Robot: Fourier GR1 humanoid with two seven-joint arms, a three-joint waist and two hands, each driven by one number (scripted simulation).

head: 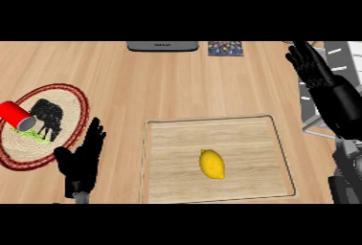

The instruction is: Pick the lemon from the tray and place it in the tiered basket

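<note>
A yellow lemon (211,164) lies on its side near the middle of a square wooden tray (170,191) at the lower centre of the counter. My right hand (311,65) is raised at the upper right, fingers straight and open, well away from the lemon and over the grey wire tiered basket (344,55) at the right edge. My left hand (83,157) rests open at the lower left, fingers up, just left of the tray. Neither hand holds anything.
A round woven placemat (60,100) with a red rim and a black animal figure lies at the left, and a red can (17,116) lies on its side on it. A grey appliance (162,46) and a patterned card (225,48) sit at the far edge.
</note>
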